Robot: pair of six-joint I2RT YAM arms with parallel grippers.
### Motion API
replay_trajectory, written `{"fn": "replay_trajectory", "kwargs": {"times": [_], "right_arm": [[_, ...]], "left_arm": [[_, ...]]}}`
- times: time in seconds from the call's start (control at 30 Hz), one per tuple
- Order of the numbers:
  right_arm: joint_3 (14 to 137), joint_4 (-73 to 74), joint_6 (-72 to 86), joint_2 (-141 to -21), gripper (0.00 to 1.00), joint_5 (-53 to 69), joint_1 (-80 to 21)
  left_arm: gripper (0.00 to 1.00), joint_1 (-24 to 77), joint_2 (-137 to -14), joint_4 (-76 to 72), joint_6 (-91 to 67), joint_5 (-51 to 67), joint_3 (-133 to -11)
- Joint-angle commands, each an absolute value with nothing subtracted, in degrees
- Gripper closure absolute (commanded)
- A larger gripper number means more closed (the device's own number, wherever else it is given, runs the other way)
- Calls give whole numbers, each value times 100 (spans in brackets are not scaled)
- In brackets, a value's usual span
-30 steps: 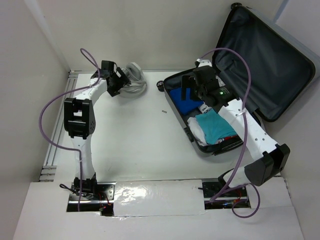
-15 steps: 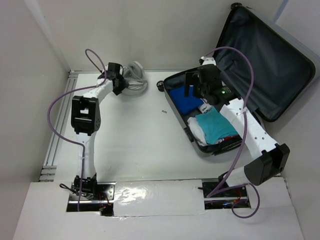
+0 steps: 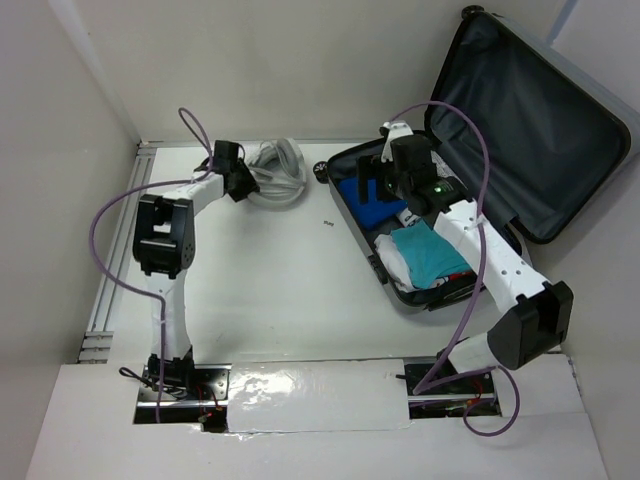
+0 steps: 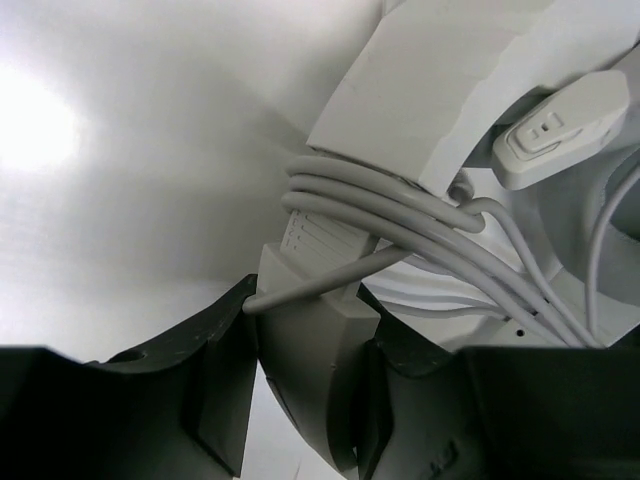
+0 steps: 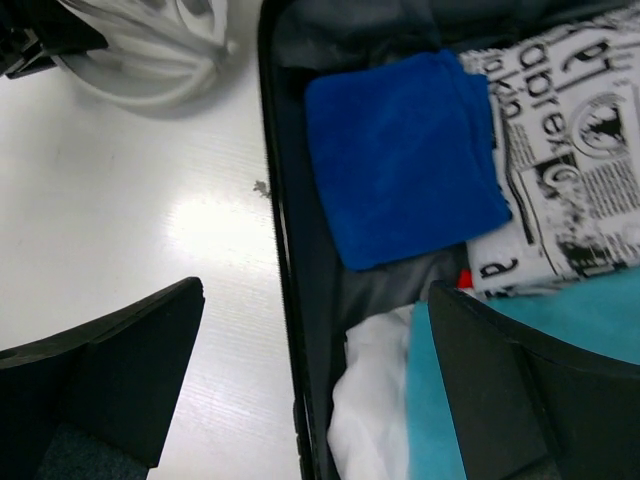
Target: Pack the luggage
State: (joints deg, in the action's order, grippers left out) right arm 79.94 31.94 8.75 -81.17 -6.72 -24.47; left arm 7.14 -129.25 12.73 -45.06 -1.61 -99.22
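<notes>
Left gripper (image 4: pixel 305 390) pinched the white cable bundle (image 3: pixel 276 167) at the far edge; pickup judged in hand. Right gripper (image 5: pixel 310 390), spread, hung over the luggage (image 3: pixel 540 130). Next: lift, carry rightward.

Bright, even light; glare on the table (image 5: pixel 205 215).

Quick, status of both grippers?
Left gripper: closed on the white corded block.
Right gripper: open, empty, over the luggage.
</notes>
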Motion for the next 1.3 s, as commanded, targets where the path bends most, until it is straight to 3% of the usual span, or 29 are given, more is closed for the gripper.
{"fn": "replay_trajectory", "kwargs": {"times": [0.0,0.37,0.57,0.83,0.9,0.97,1.07,1.17,1.2,1.27], "right_arm": [[7849,2226,467,-8357,0,-45,-2592],[7911,1128,825,-9439,0,879,-3260],[7445,194,1222,-9141,0,555,-3779],[7471,299,2091,-9088,0,-331,-3981],[7471,421,2240,-9088,7,-1059,-4156],[7471,492,2364,-9088,25,-1510,-4288],[7532,492,2364,-9088,38,-1723,-4395],[7593,422,2426,-9141,77,-1775,-4447],[7655,422,2426,-9202,99,-1775,-4447],[7707,422,2356,-9202,100,-1837,-4447]], "left_arm": [[100,756,-11569,485,-4052,421,-9013],[100,887,-8738,-62,-4473,871,-6269],[100,1238,-7990,439,-4878,-131,-5986],[100,1494,-7322,423,-5098,-141,-5740],[100,1651,-7032,360,-5150,-141,-5599],[100,1800,-6761,360,-5316,-307,-5538],[100,1959,-6531,229,-5440,-421,-5371],[100,2188,-6354,141,-5440,-553,-5291],[100,2241,-6285,141,-5440,-554,-5291],[98,2294,-6284,193,-5370,-554,-5405]]}}
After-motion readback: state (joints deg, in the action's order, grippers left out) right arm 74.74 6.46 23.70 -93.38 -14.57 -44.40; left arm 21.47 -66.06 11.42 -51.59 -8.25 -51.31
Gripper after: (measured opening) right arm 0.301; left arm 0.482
